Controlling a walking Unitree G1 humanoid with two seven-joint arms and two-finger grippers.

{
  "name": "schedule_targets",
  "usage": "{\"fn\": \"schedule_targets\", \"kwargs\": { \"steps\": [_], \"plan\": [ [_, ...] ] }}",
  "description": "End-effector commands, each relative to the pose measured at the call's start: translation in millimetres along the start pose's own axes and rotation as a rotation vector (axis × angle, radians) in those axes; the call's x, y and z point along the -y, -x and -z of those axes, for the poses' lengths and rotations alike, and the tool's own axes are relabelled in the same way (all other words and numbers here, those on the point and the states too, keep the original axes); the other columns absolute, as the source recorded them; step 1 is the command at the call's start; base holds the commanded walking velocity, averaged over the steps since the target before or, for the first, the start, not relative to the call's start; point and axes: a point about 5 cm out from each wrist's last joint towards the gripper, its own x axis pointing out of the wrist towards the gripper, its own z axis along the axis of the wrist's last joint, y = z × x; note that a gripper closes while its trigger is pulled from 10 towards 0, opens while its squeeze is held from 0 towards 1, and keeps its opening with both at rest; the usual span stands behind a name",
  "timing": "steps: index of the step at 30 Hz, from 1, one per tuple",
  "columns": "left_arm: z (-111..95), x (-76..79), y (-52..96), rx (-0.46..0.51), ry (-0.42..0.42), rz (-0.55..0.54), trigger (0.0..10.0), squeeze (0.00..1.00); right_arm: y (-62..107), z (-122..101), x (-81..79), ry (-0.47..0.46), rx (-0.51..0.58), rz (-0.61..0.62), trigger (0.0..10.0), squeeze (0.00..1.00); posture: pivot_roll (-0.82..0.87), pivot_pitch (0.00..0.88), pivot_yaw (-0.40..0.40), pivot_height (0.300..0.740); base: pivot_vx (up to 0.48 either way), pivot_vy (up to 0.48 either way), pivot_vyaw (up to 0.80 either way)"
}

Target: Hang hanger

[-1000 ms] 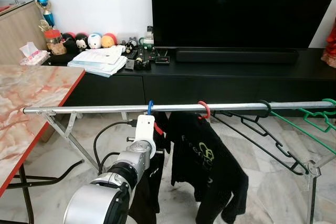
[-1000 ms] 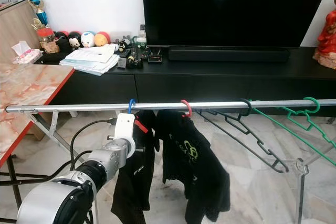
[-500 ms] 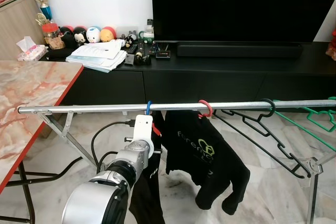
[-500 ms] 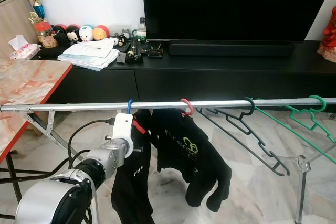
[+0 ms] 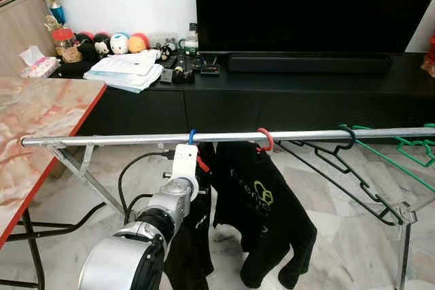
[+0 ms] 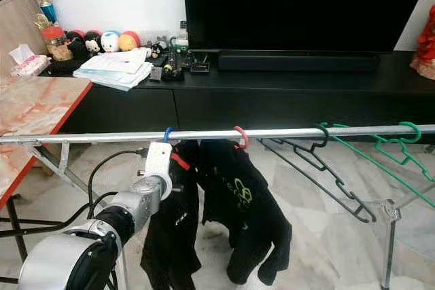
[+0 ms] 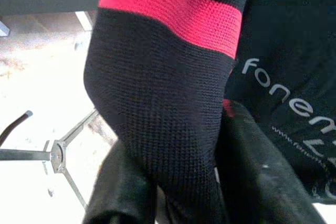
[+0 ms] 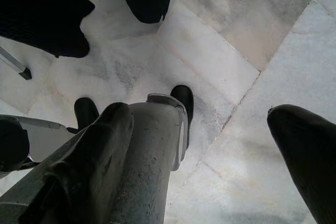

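My left gripper (image 7: 173, 182) pinches the black garment (image 7: 168, 103) just under the rail (image 5: 204, 138); I should release only once the blue hook (image 5: 193, 136) sits square

The right gripper (image 8: 210, 150) is seen pointing down at the pale marble floor (image 8: 252, 40), with its two black fingers (image 8: 94, 150) spread wide apart and nothing held between them. A grey robot leg (image 8: 149, 150) and dark hanging cloth (image 8: 37, 9) are also seen.
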Motion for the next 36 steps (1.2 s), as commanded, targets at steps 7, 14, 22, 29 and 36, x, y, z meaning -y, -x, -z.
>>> {"fn": "schedule_targets", "kwargs": {
  "steps": [7, 14, 22, 29, 36],
  "plan": [
    [6.9, -5.8, 2.4, 0.037, -0.029, 0.046, 10.0, 1.0, -0.5, 14.8, -8.1, -0.01, -0.094, 0.0, 10.0, 0.0, -0.1, 0.0, 0.059, 0.74, 0.0, 0.0, 0.0],
    [18.3, -16.9, 11.0, 0.069, -0.057, 0.075, 10.0, 1.0, -3.6, 5.9, -12.3, -0.018, -0.088, 0.006, 10.0, 0.0, -0.08, 0.0, 0.064, 0.74, 0.0, 0.0, 0.0],
    [8.4, -33.6, 49.4, 0.247, -0.1, 0.124, 10.0, 1.0, -7.3, -9.6, -15.7, -0.013, -0.063, 0.006, 10.0, 0.0, -0.03, 0.0, 0.06, 0.74, 0.0, 0.0, 0.0],
    [20.8, -55.3, 85.4, 0.309, -0.085, 0.128, 10.0, 1.0, -9.5, -21.7, -17.3, -0.014, -0.041, 0.01, 10.0, 0.0, -0.01, 0.0, 0.054, 0.74, 0.0, 0.0, 0.0],
    [98.0, -144.0, 107.4, -0.021, -0.221, -0.237, 10.0, 0.0, -11.0, -29.8, -17.9, -0.008, -0.042, 0.028, 10.0, 0.0, 0.02, 0.0, 0.044, 0.74, 0.0, 0.0, 0.0]
  ]
}}
